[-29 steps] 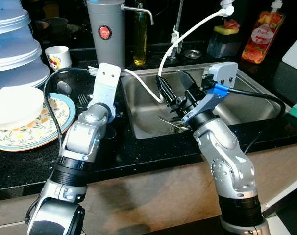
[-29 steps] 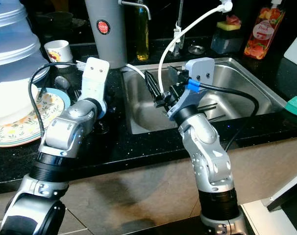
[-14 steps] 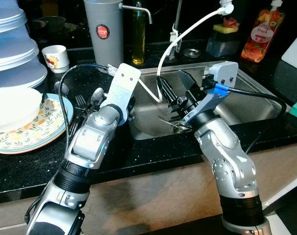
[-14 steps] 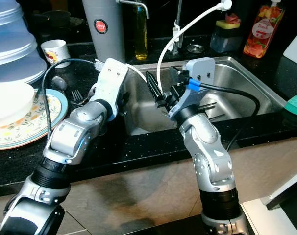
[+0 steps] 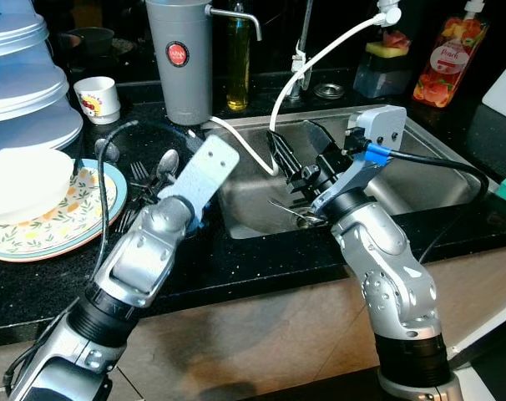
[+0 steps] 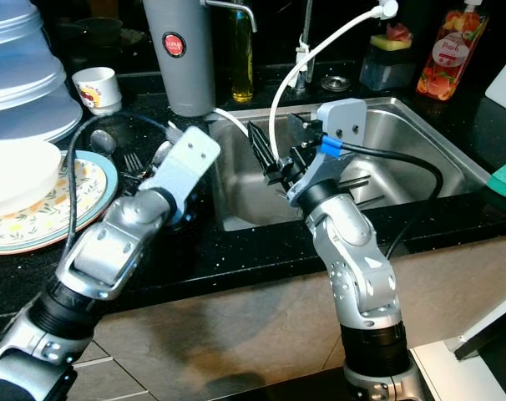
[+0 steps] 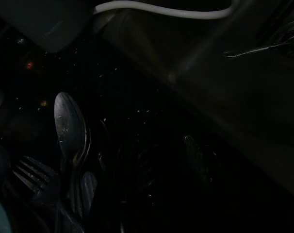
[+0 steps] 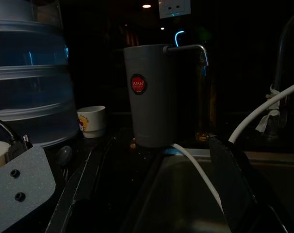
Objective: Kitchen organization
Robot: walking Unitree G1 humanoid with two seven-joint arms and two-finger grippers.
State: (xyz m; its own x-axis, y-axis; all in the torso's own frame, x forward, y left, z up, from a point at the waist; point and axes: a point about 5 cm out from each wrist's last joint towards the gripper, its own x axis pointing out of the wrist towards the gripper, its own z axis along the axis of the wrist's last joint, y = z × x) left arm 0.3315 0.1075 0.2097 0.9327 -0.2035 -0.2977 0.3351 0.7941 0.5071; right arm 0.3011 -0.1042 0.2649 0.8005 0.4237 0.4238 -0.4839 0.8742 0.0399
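Spoons (image 5: 167, 164) and forks (image 5: 139, 172) lie in a loose pile on the black counter between a floral plate (image 5: 111, 196) and the sink (image 5: 420, 180). My left arm's white wrist plate (image 5: 207, 171) leans over the counter just right of this cutlery and hides its gripper. In the dark left wrist view a spoon (image 7: 69, 126) and a fork (image 7: 33, 177) lie close below. My right gripper (image 5: 299, 149) stands open over the sink with nothing between its fingers. A metal utensil (image 5: 288, 210) lies on the sink floor beneath it.
A white bowl (image 5: 23, 180) sits on the plate, with stacked plastic containers (image 5: 23, 75) behind it. At the back stand a small cup (image 5: 98, 96), a grey canister (image 5: 179, 58), an oil bottle (image 5: 239, 58), a sponge holder (image 5: 385, 67) and an orange bottle (image 5: 449, 54). A white hose (image 5: 320, 54) arcs into the sink.
My left arm has swung its wrist right and down, from beside the plate to the sink's left edge, uncovering the cutlery. The right arm has not moved.
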